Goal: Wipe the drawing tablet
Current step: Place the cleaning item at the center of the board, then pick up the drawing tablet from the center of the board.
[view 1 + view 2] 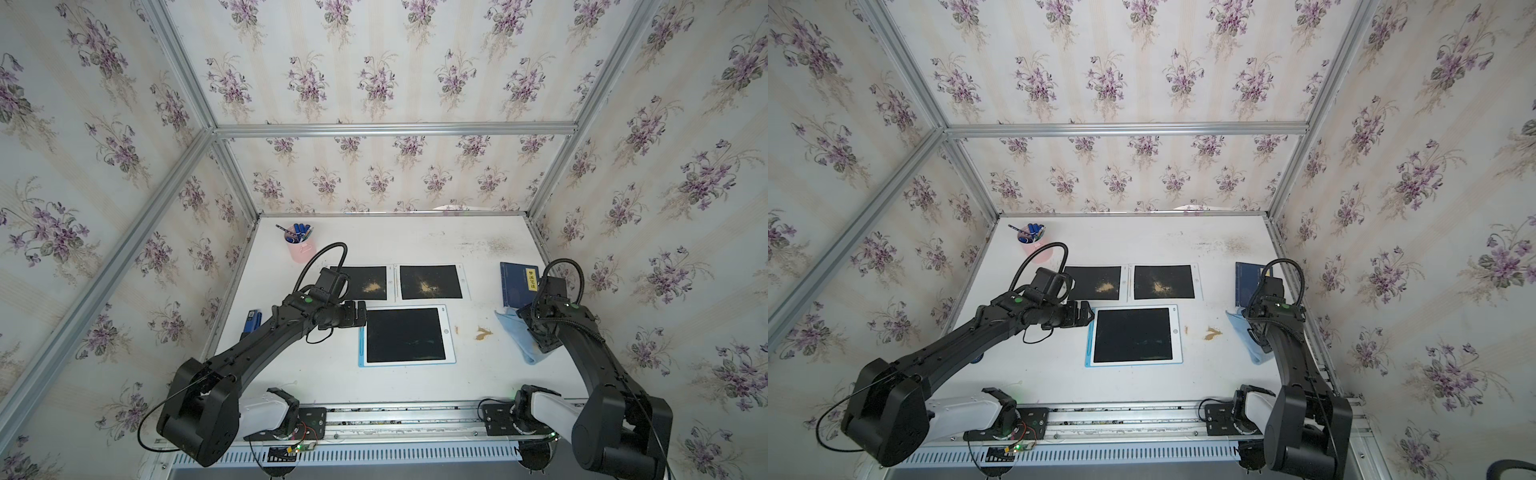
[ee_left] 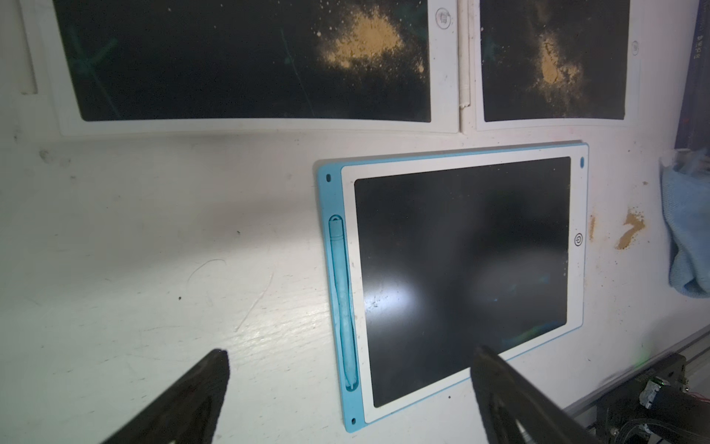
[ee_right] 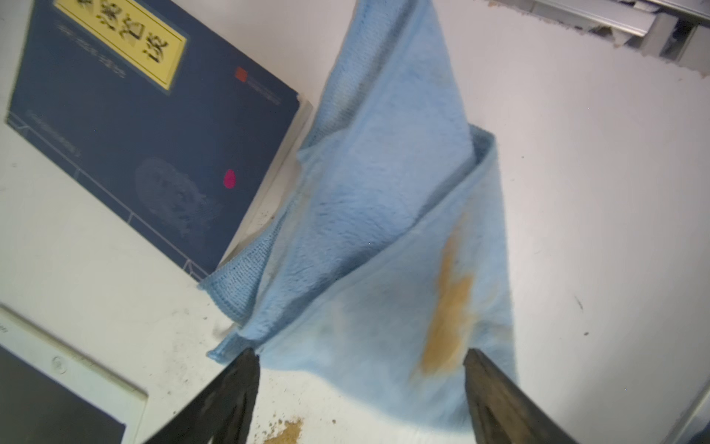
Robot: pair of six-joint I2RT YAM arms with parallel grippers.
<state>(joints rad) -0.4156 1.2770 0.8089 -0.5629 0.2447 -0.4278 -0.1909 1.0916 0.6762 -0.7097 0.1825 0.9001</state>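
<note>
While the left gripper (image 2: 349, 351) hung with its jaws spread wide, the blue-framed drawing tablet (image 1: 405, 336) lay flat just beside it, at the middle of the table. The right gripper (image 3: 360, 353), jaws also spread, stood over a rumpled blue cloth (image 3: 384, 192), well apart from the tablet. The scuffed white table (image 1: 415, 245) sat within floral-papered walls (image 1: 374, 83). The tablet's dark rectangular screen was glossy; the fleecy cloth bore a tan stain.
</note>
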